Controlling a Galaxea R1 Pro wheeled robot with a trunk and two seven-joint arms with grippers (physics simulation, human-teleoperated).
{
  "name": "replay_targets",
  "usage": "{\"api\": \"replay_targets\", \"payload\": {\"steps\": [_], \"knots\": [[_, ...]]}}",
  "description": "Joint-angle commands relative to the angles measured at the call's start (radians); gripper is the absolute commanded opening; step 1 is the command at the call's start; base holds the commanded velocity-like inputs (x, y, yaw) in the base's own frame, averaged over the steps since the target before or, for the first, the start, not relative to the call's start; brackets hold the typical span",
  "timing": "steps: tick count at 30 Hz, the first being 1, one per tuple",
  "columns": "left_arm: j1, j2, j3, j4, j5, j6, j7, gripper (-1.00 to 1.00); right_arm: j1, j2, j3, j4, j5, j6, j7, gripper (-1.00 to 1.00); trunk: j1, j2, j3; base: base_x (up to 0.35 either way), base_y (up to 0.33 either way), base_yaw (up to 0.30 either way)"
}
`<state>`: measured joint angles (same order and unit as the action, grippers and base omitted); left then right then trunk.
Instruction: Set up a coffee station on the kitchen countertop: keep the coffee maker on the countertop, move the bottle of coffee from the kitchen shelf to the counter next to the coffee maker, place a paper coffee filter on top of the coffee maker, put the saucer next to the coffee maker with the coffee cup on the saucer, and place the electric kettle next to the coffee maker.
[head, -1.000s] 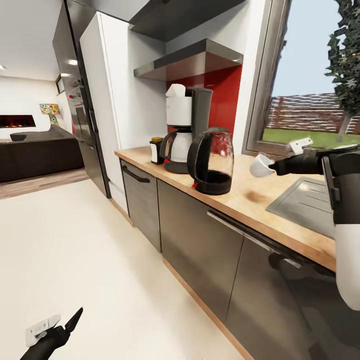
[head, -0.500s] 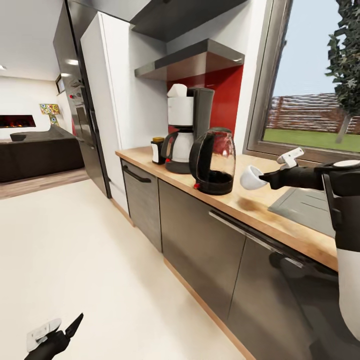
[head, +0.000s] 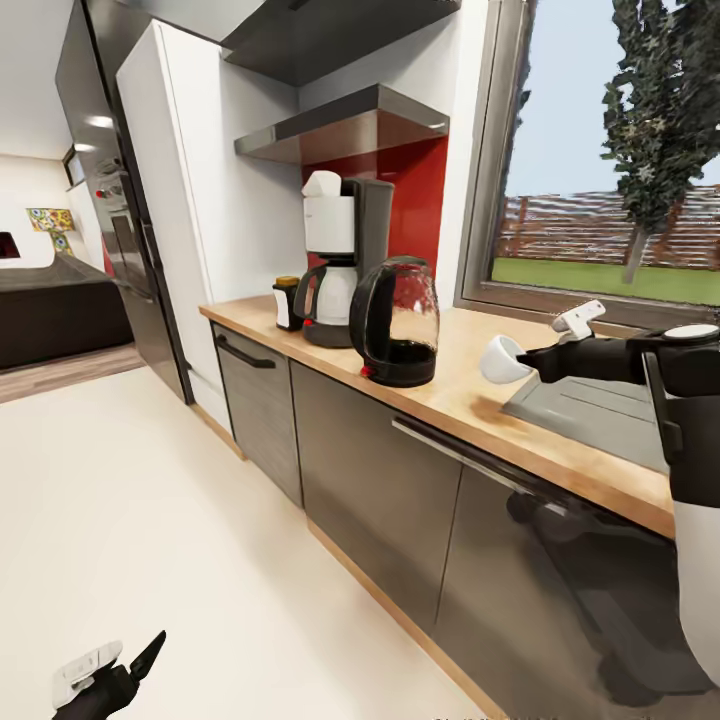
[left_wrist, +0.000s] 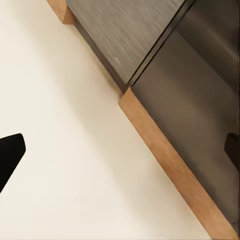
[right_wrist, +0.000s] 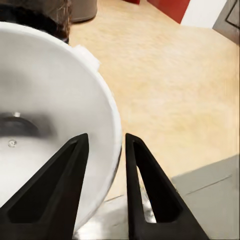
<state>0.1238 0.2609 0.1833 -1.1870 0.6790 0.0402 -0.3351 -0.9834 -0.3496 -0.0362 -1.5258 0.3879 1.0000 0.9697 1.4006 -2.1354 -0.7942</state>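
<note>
Coffee cup (head: 500, 359) pinched at rim by R gripper (head: 528, 362) above countertop (head: 470, 395); L gripper (head: 140, 655) unclear.

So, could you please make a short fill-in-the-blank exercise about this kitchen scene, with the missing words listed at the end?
1. The right tool holds a white ____ by its rim, above the counter.
2. The kettle stands on the counter between the held item and the ____.
3. The small bottle stands on the counter right beside the coffee maker, on the side away from the ____.
4. The left tool hangs low above the ____.

Missing words: cup; coffee maker; kettle; floor
</note>
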Motion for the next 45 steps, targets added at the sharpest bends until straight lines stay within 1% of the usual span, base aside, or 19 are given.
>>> {"api": "replay_targets", "payload": {"steps": [1,7,11,16,17,19,20,21,26,29,33,34,35,38,39,41,45], "knots": [[0.000,0.000,0.001,-0.001,0.010,0.004,-0.004,1.00,-0.001,0.001,-0.001,0.000,0.009,0.004,0.012,-1.00,0.000,0.000,0.000,-0.001,0.001,-0.263],[0.000,0.000,0.001,0.000,0.010,0.003,-0.004,1.00,0.001,0.001,-0.001,0.000,0.008,0.003,0.012,-1.00,0.000,0.000,0.004,-0.004,0.050,-0.264],[0.000,0.000,0.001,0.000,0.010,0.003,-0.004,1.00,0.002,0.001,-0.001,0.000,0.008,0.003,0.014,-1.00,0.000,0.000,0.005,-0.071,0.213,-0.219],[0.000,0.000,0.001,0.001,0.010,0.003,-0.004,1.00,0.002,0.001,-0.005,0.000,0.008,0.003,0.015,-1.00,0.000,0.000,0.006,-0.141,0.252,-0.077],[0.000,0.000,0.001,0.001,0.010,0.003,-0.004,1.00,0.002,0.001,-0.030,0.000,0.009,0.003,0.015,-1.00,0.000,0.000,0.006,-0.127,0.167,-0.022],[0.000,0.000,0.001,0.001,0.010,0.003,-0.004,1.00,0.002,0.001,-0.054,0.000,0.009,0.003,0.015,-1.00,0.000,0.000,0.006,-0.092,0.120,-0.016],[0.000,0.000,0.001,0.001,0.010,0.003,-0.004,1.00,0.002,0.001,-0.097,0.000,0.008,0.003,0.028,-1.00,0.000,0.000,0.006,-0.027,0.035,-0.005],[0.000,0.000,0.001,0.001,0.010,0.003,-0.004,1.00,0.002,0.001,-0.106,0.000,0.008,0.003,0.047,-1.00,0.000,0.000,0.006,-0.017,0.022,-0.003],[0.000,0.000,0.001,0.000,0.010,0.003,-0.005,1.00,0.002,0.003,-0.117,-0.003,0.008,0.003,0.095,-1.00,0.000,0.000,0.006,-0.008,0.011,-0.001],[0.000,0.000,0.000,0.000,0.010,0.003,-0.004,1.00,0.003,0.011,-0.121,-0.003,0.007,0.003,0.107,-1.00,0.000,0.000,0.006,-0.001,0.002,0.000],[0.000,0.000,-0.002,-0.001,0.010,0.003,-0.004,1.00,0.004,0.014,-0.130,-0.004,0.007,0.003,0.109,-1.00,0.000,0.000,0.006,0.000,0.000,0.000],[0.000,-0.001,-0.003,-0.003,0.010,0.003,-0.004,1.00,0.028,0.015,-0.168,-0.004,-0.007,0.003,0.135,-1.00,0.000,0.000,0.006,0.000,0.000,0.000],[0.000,-0.001,-0.005,-0.008,0.010,0.003,-0.004,1.00,0.073,0.016,-0.241,-0.004,-0.047,0.001,0.193,-1.00,0.000,0.000,0.006,0.000,0.000,0.000],[0.000,-0.001,-0.006,-0.015,0.010,0.002,-0.005,1.00,0.103,0.017,-0.294,-0.004,-0.082,0.001,0.233,-1.00,0.000,0.000,0.006,0.000,0.000,0.000],[0.000,-0.002,-0.007,-0.014,0.010,0.001,-0.005,1.00,0.111,0.020,-0.307,-0.004,-0.092,0.000,0.243,-1.00,0.000,0.000,0.006,0.000,0.000,0.000],[0.000,-0.004,-0.015,-0.009,0.010,0.000,-0.004,1.00,0.118,0.029,-0.319,-0.004,-0.101,-0.001,0.252,-1.00,0.000,0.000,0.006,0.000,0.000,0.000],[0.000,-0.004,-0.028,-0.007,0.010,-0.001,-0.004,1.00,0.123,0.039,-0.325,-0.006,-0.109,-0.002,0.260,-1.00,0.000,0.000,0.006,0.000,0.000,0.000]]}}
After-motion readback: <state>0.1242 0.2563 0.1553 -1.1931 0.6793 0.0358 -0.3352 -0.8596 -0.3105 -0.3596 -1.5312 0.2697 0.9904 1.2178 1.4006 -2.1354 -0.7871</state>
